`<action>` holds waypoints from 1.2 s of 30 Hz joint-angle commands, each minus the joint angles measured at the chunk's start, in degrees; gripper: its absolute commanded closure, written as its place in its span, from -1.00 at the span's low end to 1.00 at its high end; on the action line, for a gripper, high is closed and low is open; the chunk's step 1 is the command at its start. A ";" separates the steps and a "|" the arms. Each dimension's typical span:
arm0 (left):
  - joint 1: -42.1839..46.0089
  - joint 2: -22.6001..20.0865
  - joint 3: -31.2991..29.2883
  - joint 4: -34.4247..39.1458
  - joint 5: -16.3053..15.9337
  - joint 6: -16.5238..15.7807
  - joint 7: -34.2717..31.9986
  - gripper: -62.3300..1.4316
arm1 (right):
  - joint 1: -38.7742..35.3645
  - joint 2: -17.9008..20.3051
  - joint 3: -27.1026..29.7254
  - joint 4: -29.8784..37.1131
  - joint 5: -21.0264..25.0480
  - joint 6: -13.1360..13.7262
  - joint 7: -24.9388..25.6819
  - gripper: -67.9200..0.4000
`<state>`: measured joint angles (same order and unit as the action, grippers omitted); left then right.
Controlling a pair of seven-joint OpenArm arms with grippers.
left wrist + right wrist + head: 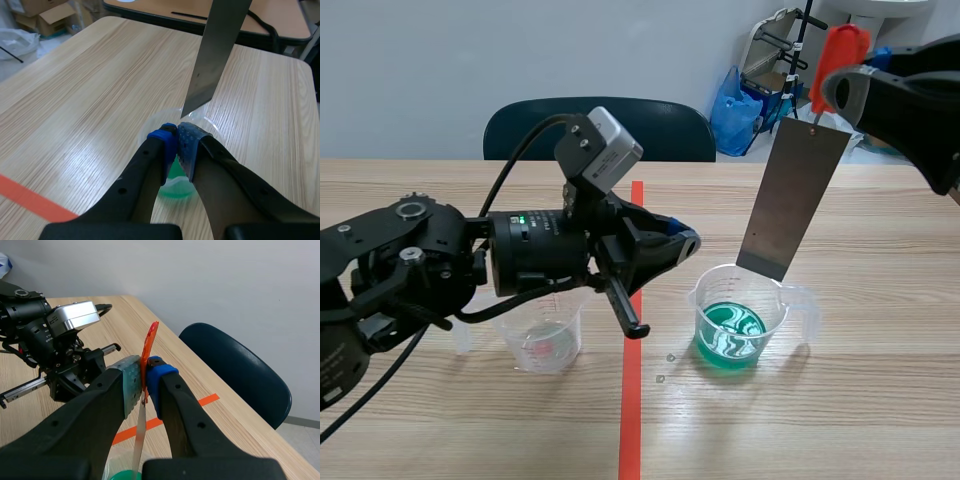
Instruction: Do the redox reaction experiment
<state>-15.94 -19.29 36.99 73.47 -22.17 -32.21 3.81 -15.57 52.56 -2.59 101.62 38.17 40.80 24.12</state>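
The right hand [145, 377] was clenched on an orange-red handle [840, 55], with a grey metal strip [792, 200] hanging from it, tilted; the strip's lower edge hung over the mouth of the clear beaker [778, 300], level with its rim and above the green liquid [730, 330] in the bottom; the left hand [176, 134] was clenched on nothing, its pads pressed together, hovering just beside and above that beaker's rim; a second clear beaker [545, 340], apparently empty, stood on the worktop [880, 400] under the left arm, across the orange-red tape line; a dark chair [670, 125] and a blue bag [732, 110] stood beyond the worktop's far edge.
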 commanded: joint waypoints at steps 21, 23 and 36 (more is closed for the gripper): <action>1.09 -1.46 -1.29 1.14 0.81 -0.13 0.17 0.87 | 0.96 0.42 0.76 0.22 1.07 -0.20 1.22 0.93; 2.93 -3.80 -3.54 1.16 0.48 -0.15 -1.49 0.87 | 0.96 0.42 0.76 0.22 1.07 -0.20 1.25 0.93; 42.38 -20.92 -38.53 15.37 0.55 -1.18 -13.99 0.87 | 0.96 0.42 0.76 0.22 1.07 -0.20 1.22 0.93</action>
<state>24.23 -41.47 -0.82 89.47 -21.43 -33.17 -9.02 -15.57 52.56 -2.59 101.62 38.17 40.80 24.10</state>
